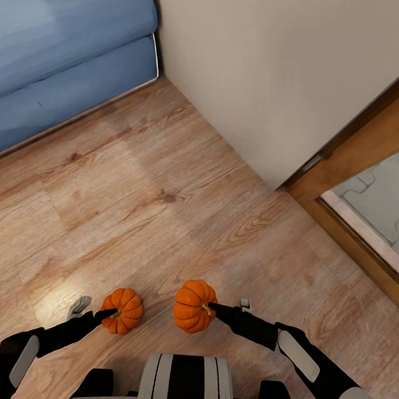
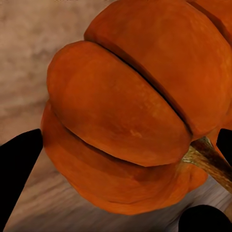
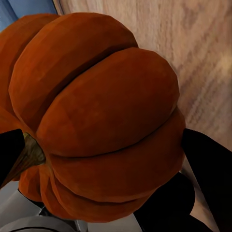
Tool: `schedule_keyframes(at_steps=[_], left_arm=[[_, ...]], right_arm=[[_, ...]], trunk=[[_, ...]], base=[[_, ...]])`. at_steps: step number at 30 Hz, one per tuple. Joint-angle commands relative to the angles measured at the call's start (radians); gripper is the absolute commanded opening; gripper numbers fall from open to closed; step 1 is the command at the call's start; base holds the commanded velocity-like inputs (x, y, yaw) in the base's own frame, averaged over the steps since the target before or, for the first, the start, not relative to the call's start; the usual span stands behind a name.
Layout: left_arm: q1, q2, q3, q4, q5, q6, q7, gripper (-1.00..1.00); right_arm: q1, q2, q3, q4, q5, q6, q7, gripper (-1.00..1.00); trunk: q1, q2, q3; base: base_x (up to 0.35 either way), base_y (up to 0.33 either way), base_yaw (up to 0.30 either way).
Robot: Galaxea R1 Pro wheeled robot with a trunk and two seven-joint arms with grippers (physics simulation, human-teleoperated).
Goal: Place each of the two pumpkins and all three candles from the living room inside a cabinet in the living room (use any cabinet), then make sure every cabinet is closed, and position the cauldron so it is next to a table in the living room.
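I carry a pumpkin in each hand over the wood floor (image 1: 165, 179), the blue sofa (image 1: 61, 53) ahead to my left, a pale wall (image 1: 274, 68) ahead and a wood-framed doorway (image 1: 368, 175) to my right. My left hand (image 1: 109, 314) is clamped on the left pumpkin (image 1: 123, 311), one dark finger (image 2: 17, 164) against its ribbed flank and the other beside the stem (image 2: 208, 157). My right hand (image 1: 215, 311) is clamped on the right pumpkin (image 1: 194, 306) in the same way, its fingers (image 3: 208, 164) pressing either side of the fruit with the stem (image 3: 29, 154) turned towards the wrist. Both pumpkins hang just in front of my trunk (image 1: 187, 380), near each other but apart, and both look to be off the floor, though how far I cannot tell.

The step in hand, as I judge it, is the drive to the cabinet, which these views do not take in. To do it well I would keep both grips firm and both arms quiet while the base turns, since each pumpkin is round and smooth and held by a narrow pinch; a jolt could roll one out. I would hold the two apart so they do not knock, and steer wide of the wall's corner and the sofa's edge.
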Motion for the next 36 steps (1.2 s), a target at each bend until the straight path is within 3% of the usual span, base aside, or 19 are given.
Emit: schedule_keyframes(at_steps=[1, 17, 36], left_arm=[[0.0, 0.0, 0.002, 0.002, -0.012, -0.004, 0.0, -1.0], [0.0, 0.002, 0.003, 0.003, -0.009, -0.004, -0.001, -1.0], [0.0, 0.001, -0.007, -0.04, -0.019, 0.018, -0.005, -1.0]], right_arm=[[-0.001, -0.001, 0.003, 0.0, -0.011, 0.007, -0.001, -1.0], [0.0, -0.001, 0.003, 0.0, -0.011, 0.007, -0.001, -1.0], [-0.001, 0.0, -0.003, 0.003, -0.011, 0.006, -0.001, -1.0]], trunk=[[0.0, 0.0, 0.0], [0.0, 0.0, 0.0], [-0.009, 0.004, 0.073]], base=[[0.0, 0.0, 0.0], [0.0, 0.0, 0.0], [0.0, 0.0, 0.0]])
